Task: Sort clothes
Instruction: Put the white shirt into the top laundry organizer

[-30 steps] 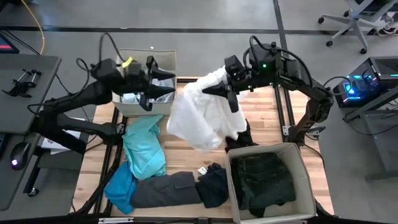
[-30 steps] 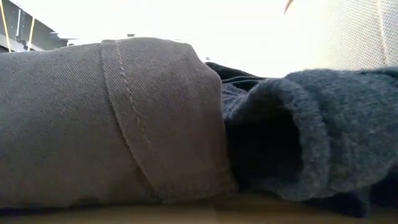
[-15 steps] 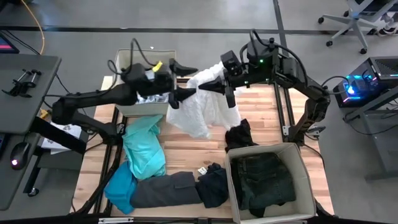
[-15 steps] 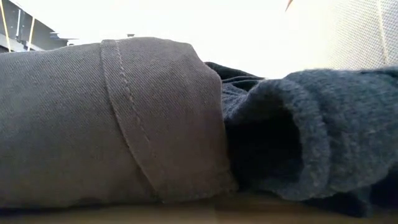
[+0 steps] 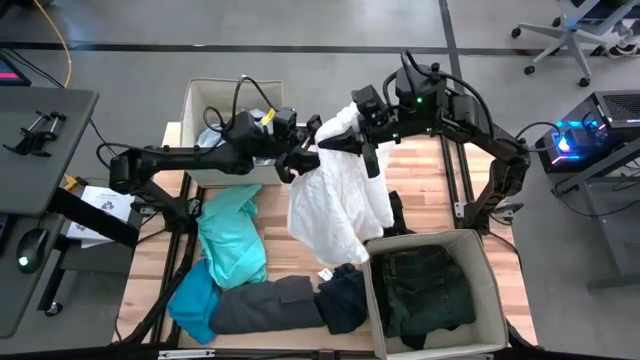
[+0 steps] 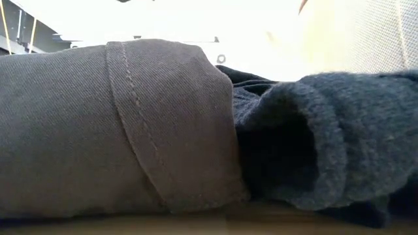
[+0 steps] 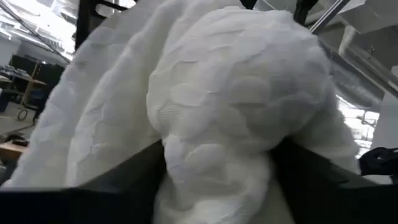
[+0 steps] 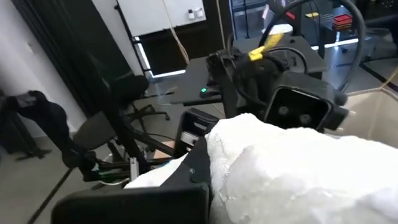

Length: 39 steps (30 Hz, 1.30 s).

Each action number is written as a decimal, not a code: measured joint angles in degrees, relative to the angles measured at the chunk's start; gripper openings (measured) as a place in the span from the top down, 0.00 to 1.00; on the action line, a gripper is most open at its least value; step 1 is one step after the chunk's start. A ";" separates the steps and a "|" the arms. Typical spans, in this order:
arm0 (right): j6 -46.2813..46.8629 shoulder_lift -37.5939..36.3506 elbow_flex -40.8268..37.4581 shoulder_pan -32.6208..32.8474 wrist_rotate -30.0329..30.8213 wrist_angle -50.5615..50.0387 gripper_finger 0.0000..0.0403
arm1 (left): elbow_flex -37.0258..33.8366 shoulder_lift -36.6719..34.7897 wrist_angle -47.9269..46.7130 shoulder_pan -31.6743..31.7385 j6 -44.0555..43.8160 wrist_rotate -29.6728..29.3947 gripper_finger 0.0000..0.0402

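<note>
Above the table's centre in the high view, we see both arms meeting at one white garment (image 5: 335, 195), which hangs from upper centre down toward the lower-right bin (image 5: 478, 262). The right gripper (image 5: 338, 142) pinches its top edge; the right wrist view shows white cloth bunched between its dark fingers (image 8: 200, 163). The left gripper (image 5: 300, 160) is pressed into the cloth from the left, and its wrist view is filled with puckered white fabric bulging over its fingers (image 7: 118, 171), but it is still closing, not yet clamped on the garment. The cloth looks light, soft and limp; it drapes in folds and would sag from any single hold, so we would take it near the top hem at two spread points to keep it from trailing over the dark clothes. A second ago the left gripper hovered over the upper-left bin (image 5: 192, 100), apart from the garment; half a second ago it was reaching across; now it is in the cloth, and the garment hangs narrower and longer. Turquoise clothes (image 5: 232, 238) lie at lower left, a grey piece (image 5: 265, 305) and a dark knit (image 5: 342, 295) along the bottom edge, filling the low view.
</note>
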 joint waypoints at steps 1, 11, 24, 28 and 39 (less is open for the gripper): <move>-0.07 0.00 0.05 0.00 0.58 -0.54 0.98 | 0.00 -0.01 0.01 -0.18 -0.21 -0.11 0.46; 4.39 -0.86 0.16 -0.17 0.61 -5.66 0.70 | -0.20 -3.91 -4.51 -0.41 -0.60 -0.49 0.96; 9.25 -13.32 -0.02 -0.52 18.25 -22.34 0.48 | 13.53 -19.96 -41.83 2.48 23.21 -21.30 1.00; 8.74 -14.90 -0.02 -0.44 23.71 -22.36 0.48 | 27.52 -19.98 -58.05 4.31 38.59 -30.54 1.00; 3.90 -12.91 -0.02 -0.42 25.90 -22.53 0.48 | 43.15 -15.66 -94.48 15.18 54.69 -52.20 1.00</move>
